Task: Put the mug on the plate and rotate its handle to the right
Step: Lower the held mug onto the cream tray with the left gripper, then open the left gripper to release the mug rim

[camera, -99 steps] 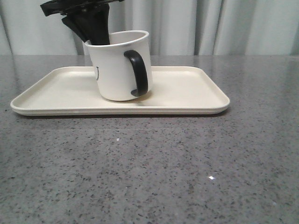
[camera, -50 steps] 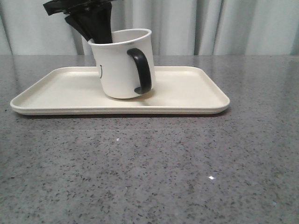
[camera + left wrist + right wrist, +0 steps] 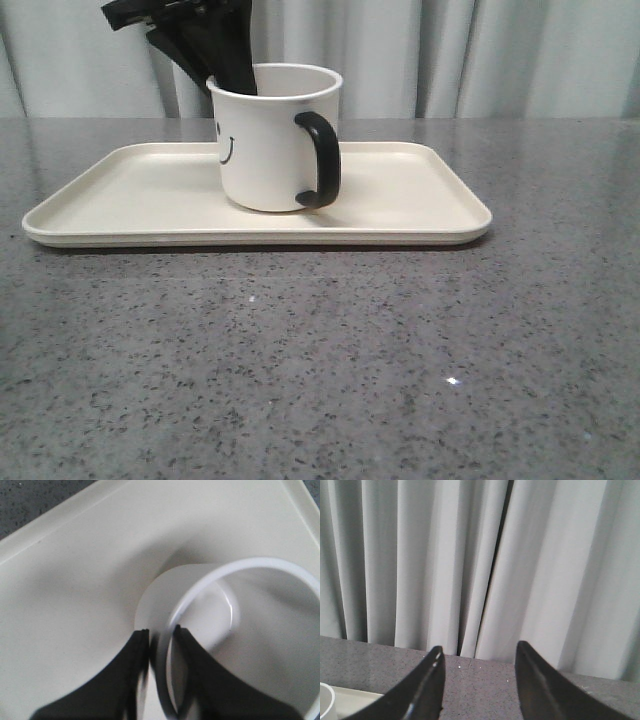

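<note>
The white mug [image 3: 265, 140] stands upright on the cream plate [image 3: 420, 200], near its middle. Its smiley face shows on the left side. The black handle [image 3: 320, 160] points to the right and a little toward the camera. My left gripper [image 3: 235, 75] comes down from above and is shut on the mug's rim at the back left. In the left wrist view one finger [image 3: 200, 680] is inside the mug [image 3: 240, 630] and the other is outside the wall. My right gripper [image 3: 477, 652] is open and empty, facing the curtain.
The plate [image 3: 75, 555] lies on a grey speckled table [image 3: 320, 360]. A pale curtain [image 3: 500, 60] hangs behind the table. The right wrist view shows the plate's corner [image 3: 350, 700] and the mug's edge low at one side.
The mug was tilted and is now upright on the plate. It has turned, so the handle has swung to the right and the smiley face has come into view.
</note>
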Robot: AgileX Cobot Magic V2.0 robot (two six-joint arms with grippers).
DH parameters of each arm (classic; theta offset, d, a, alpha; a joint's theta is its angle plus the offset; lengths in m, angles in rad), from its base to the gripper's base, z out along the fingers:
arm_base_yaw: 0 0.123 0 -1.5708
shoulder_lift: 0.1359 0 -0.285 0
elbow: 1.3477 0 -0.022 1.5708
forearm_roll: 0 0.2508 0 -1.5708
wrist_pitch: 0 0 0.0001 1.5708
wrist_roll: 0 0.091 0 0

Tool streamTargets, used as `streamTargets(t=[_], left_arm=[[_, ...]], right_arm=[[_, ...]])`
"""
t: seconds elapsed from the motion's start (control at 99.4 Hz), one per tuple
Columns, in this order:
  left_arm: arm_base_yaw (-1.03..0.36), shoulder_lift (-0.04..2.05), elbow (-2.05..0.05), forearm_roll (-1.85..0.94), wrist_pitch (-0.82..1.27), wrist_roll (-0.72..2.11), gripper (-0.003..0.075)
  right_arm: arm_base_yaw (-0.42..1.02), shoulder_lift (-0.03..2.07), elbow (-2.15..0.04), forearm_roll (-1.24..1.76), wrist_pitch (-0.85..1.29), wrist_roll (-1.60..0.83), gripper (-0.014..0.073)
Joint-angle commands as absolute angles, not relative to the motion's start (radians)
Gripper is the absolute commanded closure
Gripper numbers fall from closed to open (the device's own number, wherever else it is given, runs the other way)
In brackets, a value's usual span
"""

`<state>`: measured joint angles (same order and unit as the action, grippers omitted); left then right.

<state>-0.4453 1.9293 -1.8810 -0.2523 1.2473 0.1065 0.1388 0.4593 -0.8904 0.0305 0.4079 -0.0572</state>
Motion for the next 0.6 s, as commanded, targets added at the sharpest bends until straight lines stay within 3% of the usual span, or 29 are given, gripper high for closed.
streamTargets(t=[0.0, 0.413, 0.594], left_arm=[[-0.452, 1.873, -1.914, -0.283, 1.263, 0.103, 0.0569], [-0.450, 1.848, -1.916, -0.289, 1.263, 0.103, 0.0555], [-0.446, 1.844, -1.916, -0.293, 1.263, 0.103, 0.0456]], right_arm=[[0.134, 0.475, -0.921, 0.023, 0.334, -0.065, 0.0241], [0.134, 0.475, -0.921, 0.023, 0.335, -0.065, 0.0241], [0.134, 0.475, -0.921, 0.023, 0.336, -0.065, 0.0241]])
